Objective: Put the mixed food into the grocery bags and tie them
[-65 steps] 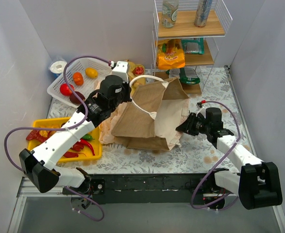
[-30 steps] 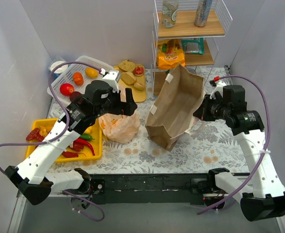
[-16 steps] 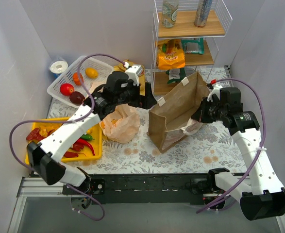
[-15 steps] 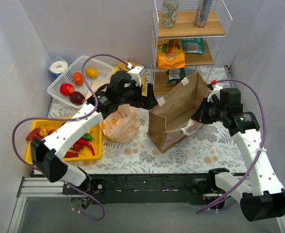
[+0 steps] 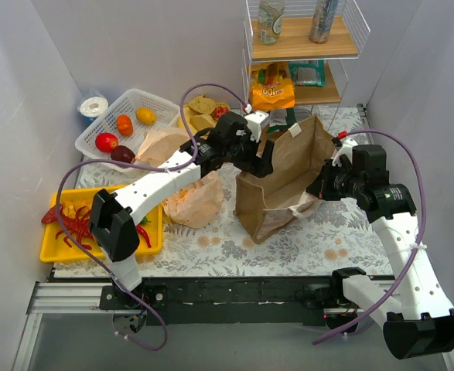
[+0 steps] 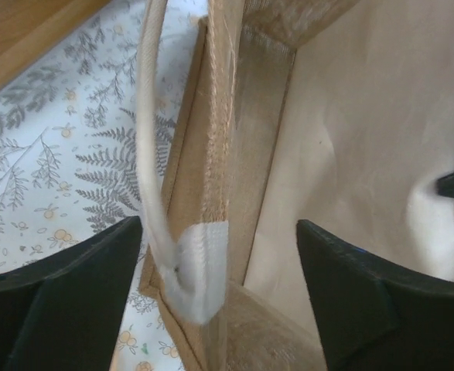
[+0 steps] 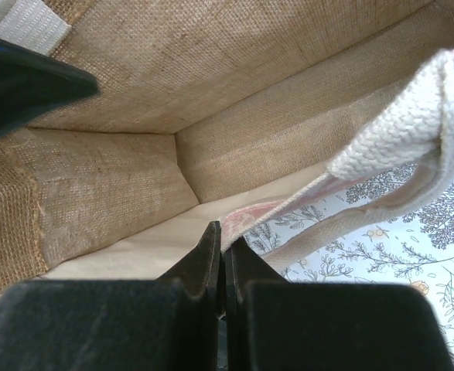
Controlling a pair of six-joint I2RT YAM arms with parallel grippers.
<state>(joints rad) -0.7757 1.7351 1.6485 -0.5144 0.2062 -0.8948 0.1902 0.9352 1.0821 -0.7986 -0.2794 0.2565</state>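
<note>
The brown grocery bag [image 5: 277,189] stands upright and open in the middle of the table. My right gripper [image 5: 319,189] is shut on its right rim [image 7: 234,224], with the white handle [image 7: 412,147] looping beside it. My left gripper [image 5: 264,164] is open and straddles the bag's left rim [image 6: 211,154], where the white handle patch [image 6: 203,267] sits between the fingers [image 6: 64,301]. The peach plastic bag [image 5: 192,199] lies crumpled to the left. Red peppers fill a yellow tray [image 5: 56,249]. An orange snack packet [image 5: 271,94], a bottle [image 5: 271,19] and a can [image 5: 323,19] are on the shelf.
A white basket [image 5: 95,143] with fruit stands at the back left. Bread pieces [image 5: 203,114] lie on a yellow plate behind the left arm. The wire shelf unit [image 5: 300,50] rises at the back right. Grey walls close in both sides.
The brown bag has been raised from lying flat to standing open. My left arm swung right from the peach bag to the brown bag's left rim, its jaws narrowing. The right gripper stayed shut on the rim.
</note>
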